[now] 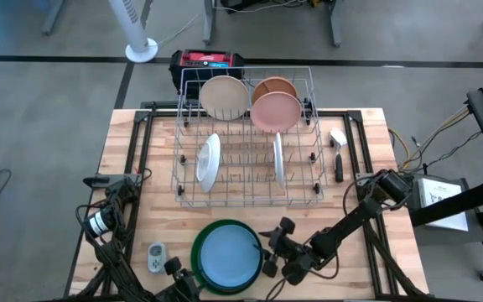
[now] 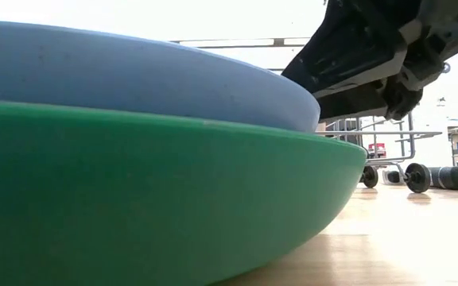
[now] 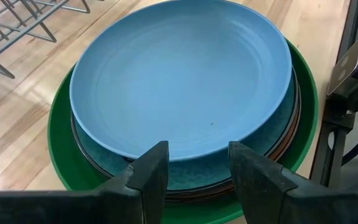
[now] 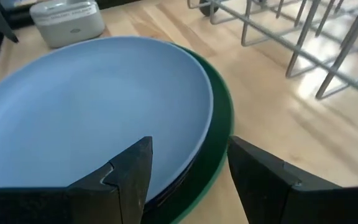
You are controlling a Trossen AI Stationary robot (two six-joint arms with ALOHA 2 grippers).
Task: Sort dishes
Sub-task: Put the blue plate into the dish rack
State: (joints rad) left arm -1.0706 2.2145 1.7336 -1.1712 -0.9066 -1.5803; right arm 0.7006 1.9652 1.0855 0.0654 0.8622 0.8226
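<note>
The silver wire rack stands on the desk and holds a cream plate, a tan dish and a pink plate leaning along its far side. A white plate and another thin white dish stand on edge nearer its middle. In front of the rack, a blue plate tops a stack, with darker dishes under it, all nested in a large green bowl. No writing is readable. A small grey gadget lies just left of the stack. The left pincer hangs open at the stack's near rim, gripping nothing. The right pincer is open, straddling the stack's right edge.
</note>
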